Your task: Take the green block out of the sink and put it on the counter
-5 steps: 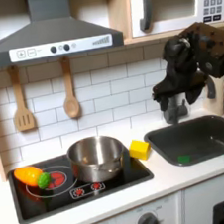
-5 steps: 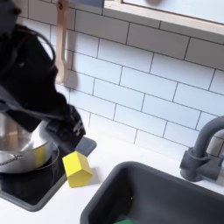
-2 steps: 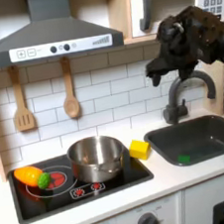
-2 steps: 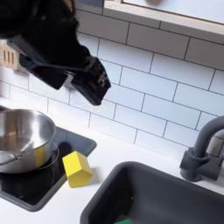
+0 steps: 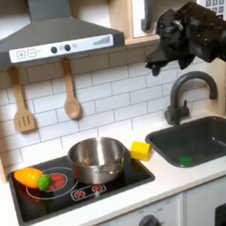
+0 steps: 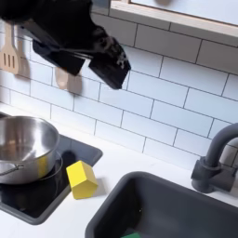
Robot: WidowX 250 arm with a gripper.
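The gripper (image 5: 163,50) is held high in front of the tiled wall in the first exterior view, well above the sink (image 5: 220,127) and the curved faucet (image 5: 187,87); its jaws are wide open. In the second exterior view the gripper (image 6: 110,72) hangs up over the counter (image 6: 110,167), with open air beneath it down to the yellow block (image 6: 82,179) and the sink (image 6: 121,197) rim. The green block (image 5: 185,159) is seen far below the gripper, on the basin floor near the front wall. The pot (image 5: 97,158) sits well down and toward the first exterior view's left of the gripper.
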